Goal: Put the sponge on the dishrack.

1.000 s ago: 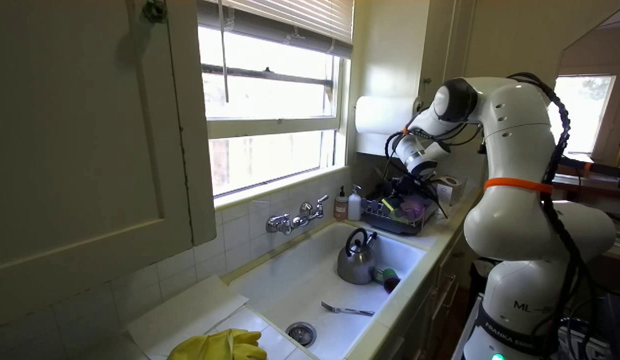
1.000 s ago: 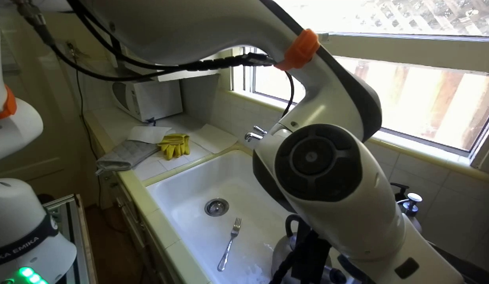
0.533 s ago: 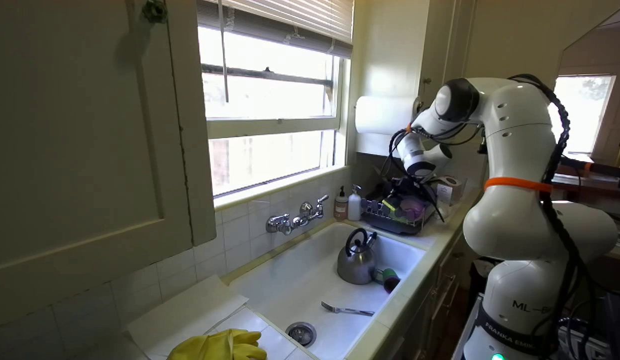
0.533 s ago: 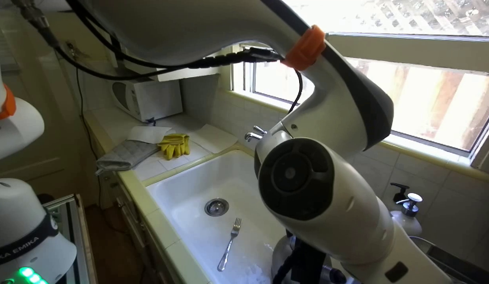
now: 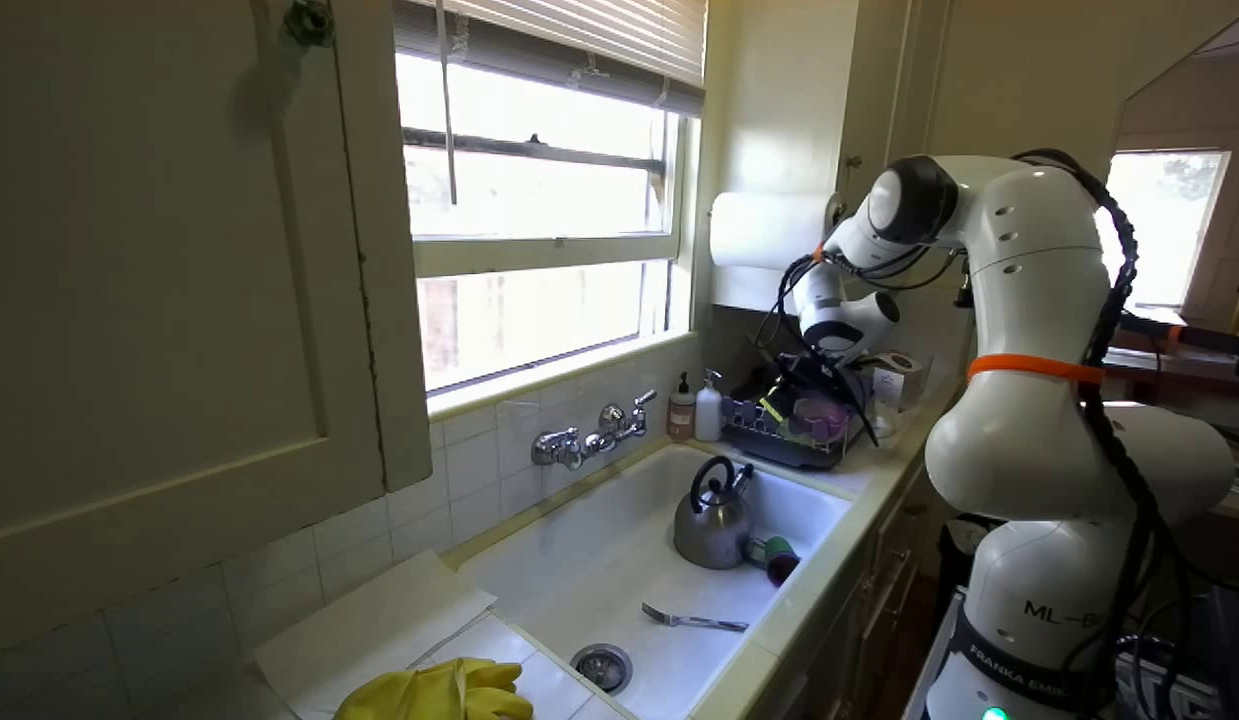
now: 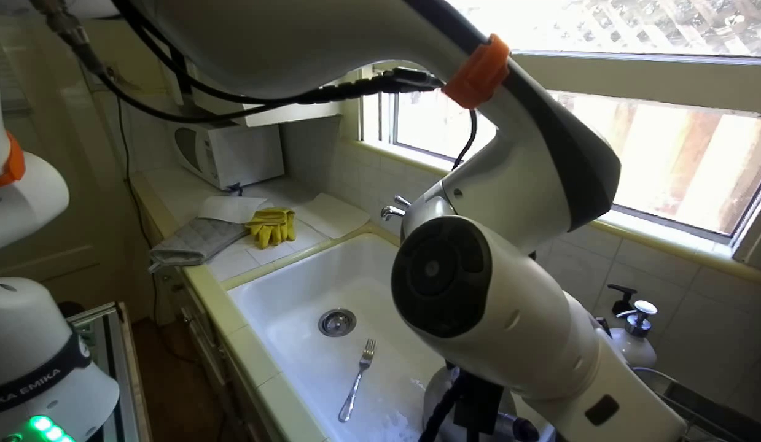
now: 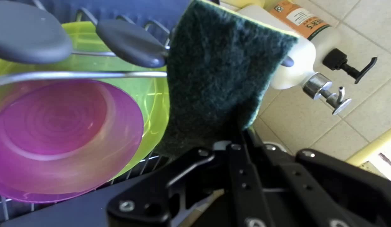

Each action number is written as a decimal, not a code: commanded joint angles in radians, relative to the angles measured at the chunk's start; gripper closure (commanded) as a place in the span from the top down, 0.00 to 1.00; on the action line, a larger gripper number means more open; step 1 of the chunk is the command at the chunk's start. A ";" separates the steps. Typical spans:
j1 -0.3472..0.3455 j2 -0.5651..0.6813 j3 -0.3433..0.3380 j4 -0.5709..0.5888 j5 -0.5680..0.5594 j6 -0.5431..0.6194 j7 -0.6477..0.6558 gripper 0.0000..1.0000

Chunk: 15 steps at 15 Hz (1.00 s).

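The sponge (image 7: 227,66) is dark green with a thin yellow layer along its edge. In the wrist view my gripper (image 7: 245,135) is shut on its near end, and the sponge hangs out beyond the fingertips. The dishrack (image 7: 78,75) lies under and beside it, with grey-tipped prongs, a yellow-green bowl and a purple bowl in it. In an exterior view the dishrack (image 5: 769,450) stands on the counter behind the sink, with the sponge (image 5: 776,402) tilted at the gripper above it. I cannot tell whether the sponge touches the rack. In an exterior view the arm hides the gripper.
A white soap bottle (image 7: 296,66) and an orange-labelled bottle (image 7: 304,23) stand close to the sponge by the tiled wall. A kettle (image 5: 714,530), a cup (image 5: 781,560) and a fork (image 5: 694,621) are in the sink (image 5: 569,560). A box (image 5: 897,380) stands behind the rack.
The wrist has turned and shifted slightly over the dishrack, and the sponge has tilted a little with it. More of the soap bottle shows past the arm. The sponge stays in the gripper.
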<state>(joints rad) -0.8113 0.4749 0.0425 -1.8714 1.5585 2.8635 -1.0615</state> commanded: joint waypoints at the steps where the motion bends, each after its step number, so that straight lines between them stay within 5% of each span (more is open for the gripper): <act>1: -0.009 0.008 0.011 0.011 0.096 0.013 -0.091 0.02; 15: -0.001 0.030 0.014 -0.013 0.185 0.000 -0.237 0.02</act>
<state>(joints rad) -0.8101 0.5021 0.0564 -1.8719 1.7205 2.8635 -1.2650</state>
